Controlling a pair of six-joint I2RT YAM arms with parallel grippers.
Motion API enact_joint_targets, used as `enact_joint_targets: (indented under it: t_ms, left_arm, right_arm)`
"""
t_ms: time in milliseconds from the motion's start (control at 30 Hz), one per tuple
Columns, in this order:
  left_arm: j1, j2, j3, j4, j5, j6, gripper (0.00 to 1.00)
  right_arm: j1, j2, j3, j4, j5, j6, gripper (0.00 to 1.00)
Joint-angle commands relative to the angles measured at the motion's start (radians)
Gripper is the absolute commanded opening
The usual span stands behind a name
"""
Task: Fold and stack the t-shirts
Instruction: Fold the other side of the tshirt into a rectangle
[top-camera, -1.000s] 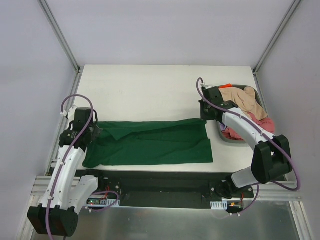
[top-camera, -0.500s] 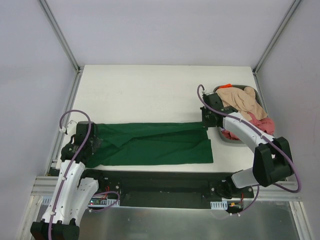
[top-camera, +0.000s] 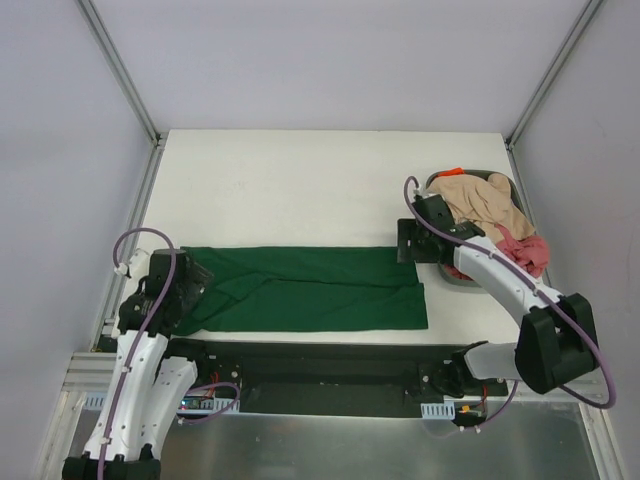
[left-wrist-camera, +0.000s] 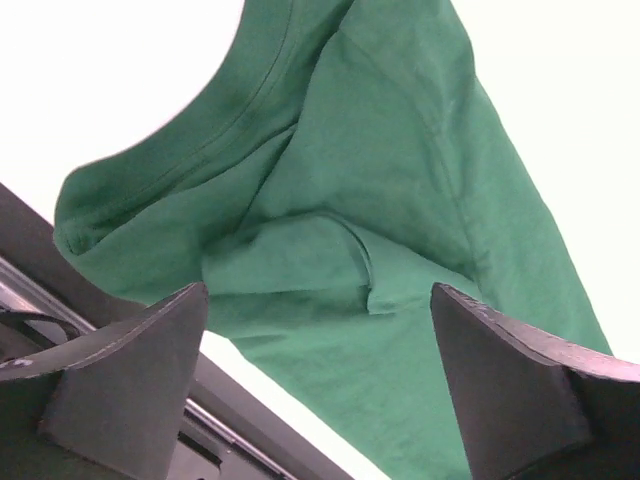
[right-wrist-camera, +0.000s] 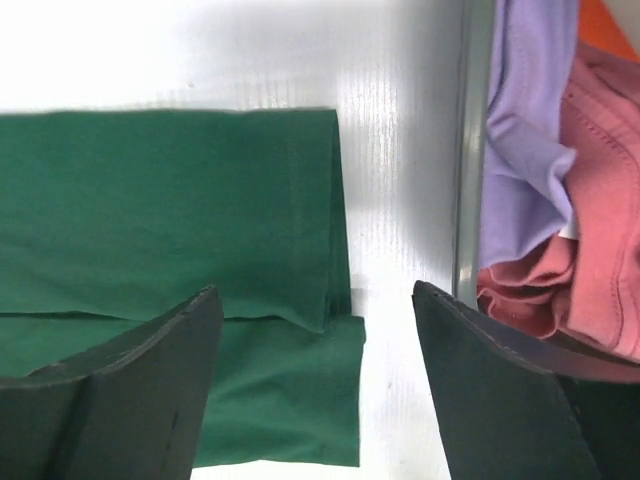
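Note:
The dark green t-shirt (top-camera: 310, 290) lies flat as a long folded band along the table's near edge. Its collar end (left-wrist-camera: 250, 100) shows in the left wrist view, its hem end (right-wrist-camera: 170, 250) in the right wrist view. My left gripper (top-camera: 188, 282) (left-wrist-camera: 320, 400) hovers open over the collar end, holding nothing. Above the hem corner, my right gripper (top-camera: 407, 243) (right-wrist-camera: 315, 390) is open and empty too. More t-shirts fill the basket (top-camera: 507, 180): beige (top-camera: 485, 205), pink-red (top-camera: 525, 250) (right-wrist-camera: 600, 230), purple (right-wrist-camera: 520, 130) and an orange bit (top-camera: 455, 170).
The white table (top-camera: 300, 180) stretches behind the green shirt. The grey basket's rim (right-wrist-camera: 470, 150) stands just right of the shirt's hem. The table's near edge and a black rail (left-wrist-camera: 60, 290) run right beside the collar end. Metal frame posts (top-camera: 120, 80) rise at the far corners.
Both grippers have gone from shut to open and let go of the green shirt. The left arm pulled toward the near edge, and the shirt now lies as a folded band.

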Motion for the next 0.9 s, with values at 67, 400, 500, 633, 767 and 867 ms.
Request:
enact_joint_targets:
  t_ms: [67,400,500,633,767,867]
  left_arm:
    - [0.002,-0.108,0.089,-0.042,0.004,-0.004,0.99]
    - [0.0,0.05,0.011,0.176,0.45,0.087,0.99]
    - [-0.026,0.11,-0.09,0.26,0.527,0.068,0.97]
    - [-0.108,0.159,-0.15,0.334,0.498,0.034,0.93]
    - [-0.162,0.206,-0.172,0.388,0.436,0.008,0.83]
    - [-0.164,0.24,-0.164,0.4,0.396,0.011,0.74]
  right_arm:
    - [0.007,-0.175,-0.018,0.002,-0.054,0.033,0.94]
    - [0.148,-0.231,-0.108,0.241,-0.431,0.078,0.96]
    - [0.185,-0.223,-0.182,0.339,-0.463,0.131,0.96]
    - [0.204,-0.191,-0.243,0.384,-0.468,0.158,0.96]
    - [0.207,-0.147,-0.288,0.399,-0.479,0.166,0.96]
    - [0.205,-0.131,-0.319,0.406,-0.477,0.165,0.96]
